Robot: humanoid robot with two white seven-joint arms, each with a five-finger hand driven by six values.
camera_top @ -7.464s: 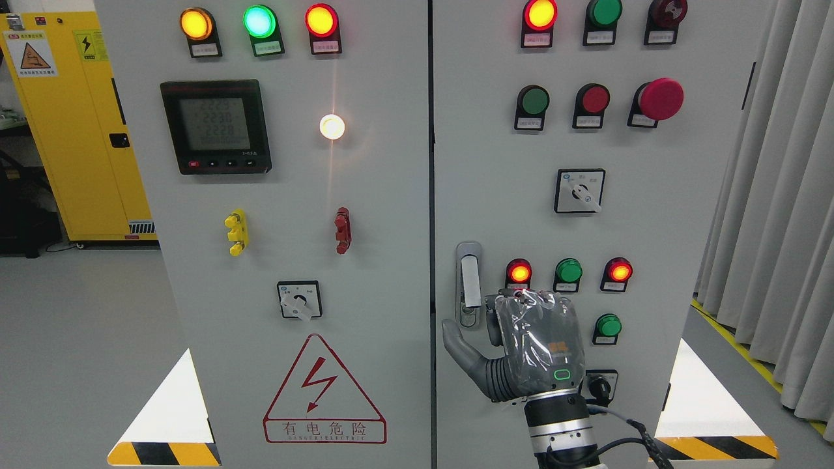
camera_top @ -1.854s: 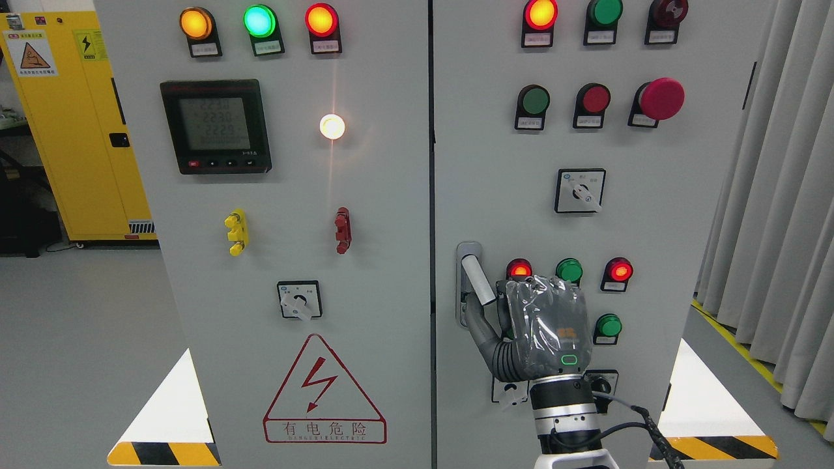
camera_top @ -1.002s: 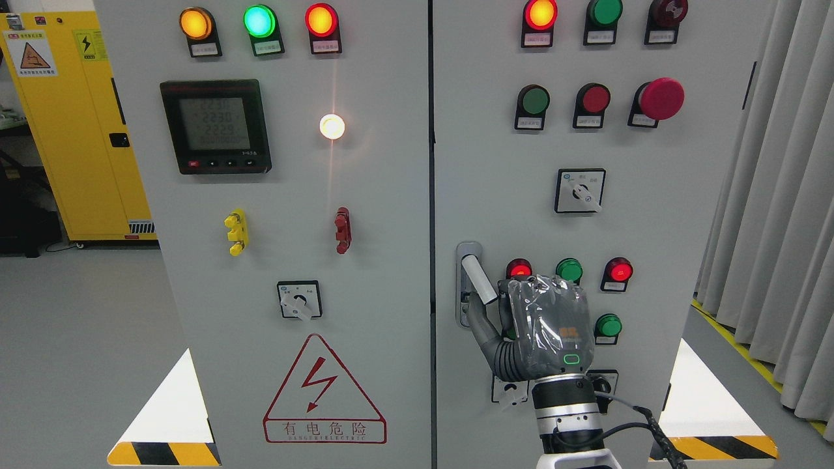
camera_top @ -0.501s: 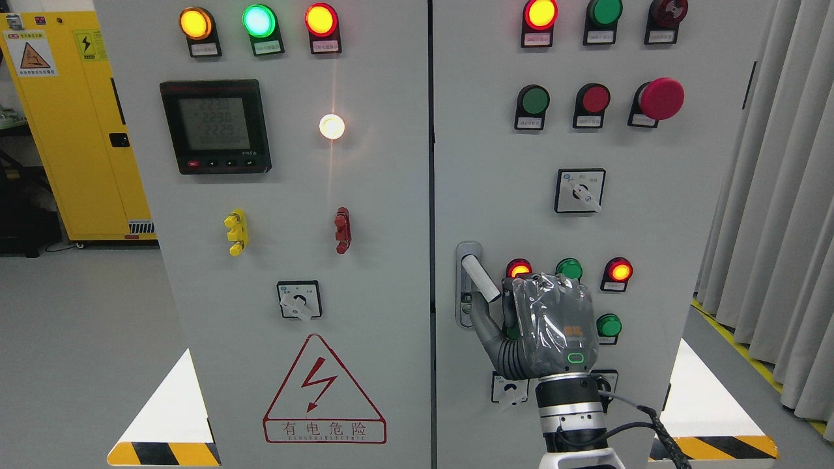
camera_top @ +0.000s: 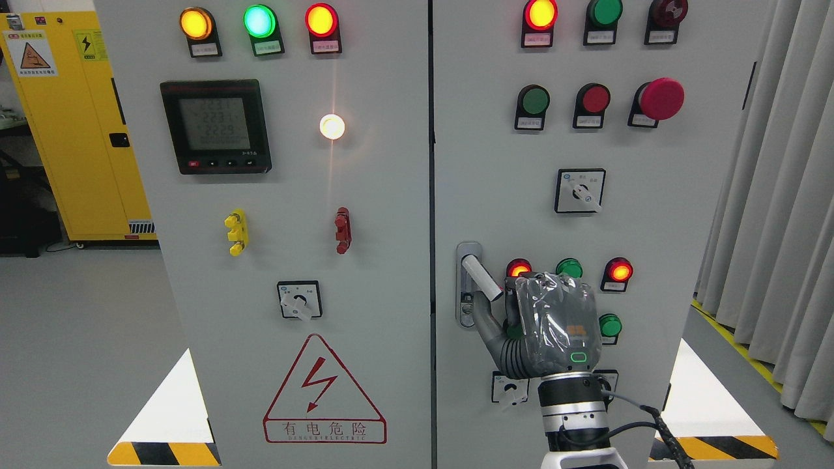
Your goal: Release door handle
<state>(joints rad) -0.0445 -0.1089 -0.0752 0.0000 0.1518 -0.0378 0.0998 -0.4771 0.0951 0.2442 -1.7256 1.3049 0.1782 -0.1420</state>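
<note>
A grey electrical cabinet (camera_top: 365, 195) fills the view, its two doors meeting up and left of the right robot hand (camera_top: 547, 326). Lower left of the robot hand, a red warning triangle (camera_top: 324, 384) reads "有电危险". The door handle (camera_top: 481, 277) sits just upper left of the robot hand, swung out of its vertical mount, its long axis running from upper left to lower right. The robot hand's fingers are hidden behind its back, the thumb (camera_top: 485, 320) under the handle; whether it grips cannot be told.
</note>
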